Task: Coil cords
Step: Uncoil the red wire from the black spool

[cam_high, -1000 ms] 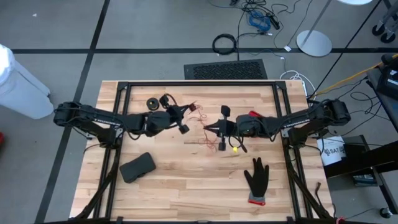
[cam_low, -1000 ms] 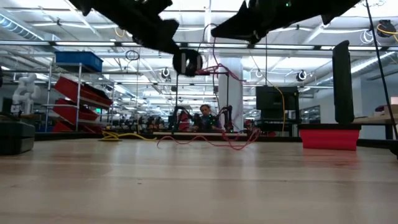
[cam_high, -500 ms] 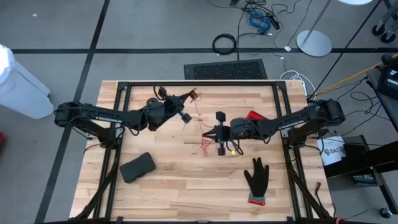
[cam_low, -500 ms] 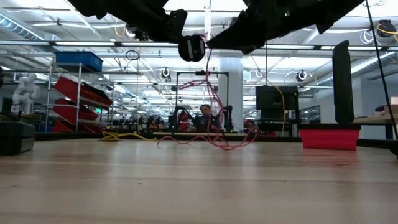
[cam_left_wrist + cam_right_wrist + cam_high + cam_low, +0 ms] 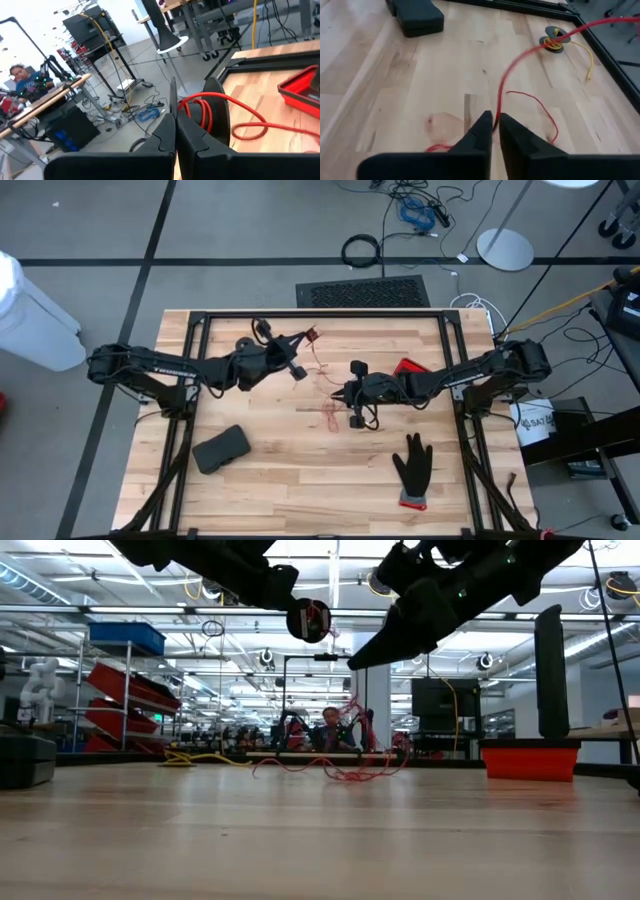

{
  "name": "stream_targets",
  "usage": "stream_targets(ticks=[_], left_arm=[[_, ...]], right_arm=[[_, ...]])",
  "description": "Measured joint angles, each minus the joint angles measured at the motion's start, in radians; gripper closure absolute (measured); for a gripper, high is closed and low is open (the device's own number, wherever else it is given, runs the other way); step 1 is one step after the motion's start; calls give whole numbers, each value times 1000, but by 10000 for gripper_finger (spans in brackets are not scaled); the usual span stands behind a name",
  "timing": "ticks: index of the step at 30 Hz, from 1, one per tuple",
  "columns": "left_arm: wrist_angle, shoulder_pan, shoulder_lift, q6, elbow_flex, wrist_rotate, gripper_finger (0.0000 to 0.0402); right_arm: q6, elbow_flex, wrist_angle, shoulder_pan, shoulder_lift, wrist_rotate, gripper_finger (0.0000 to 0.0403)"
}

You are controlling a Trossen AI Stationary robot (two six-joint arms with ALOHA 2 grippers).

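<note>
Left pincer (image 5: 297,369) is being kept clenched on the red cord's spool (image 5: 207,117) above the bench (image 5: 280,470), right pincer (image 5: 493,131) barely parted around the red cord (image 5: 520,60), so slack is probably being risked slipping free and tangling.

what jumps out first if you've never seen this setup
The red cord catches the eye first: it runs slack from the left gripper, raised above the table's far middle and shut on a small black spool wound with it, to the right gripper near the table's centre. Loose red loops lie on the wooden table below. Next comes the black glove lying flat near the front right.
</note>
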Motion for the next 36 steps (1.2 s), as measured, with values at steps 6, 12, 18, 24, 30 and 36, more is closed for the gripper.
stream_targets(ticks=[6,12,18,24,30,36], left_arm=[[-27,-10,0,9,0,-15,401],[-85,-29,-2,34,0,62,401],[-111,-71,-3,60,0,159,402],[-113,-103,-3,67,0,218,401],[-114,-122,-3,78,0,300,401],[-111,-125,-3,77,0,381,401]], right_arm=[[10,0,-36,10,-1,-4,318],[-5,0,-81,42,-64,113,284],[-102,0,-69,69,-129,243,288],[-136,0,-54,62,-141,286,293],[-129,0,-41,47,-141,288,293],[-130,0,-11,47,-141,275,293]])
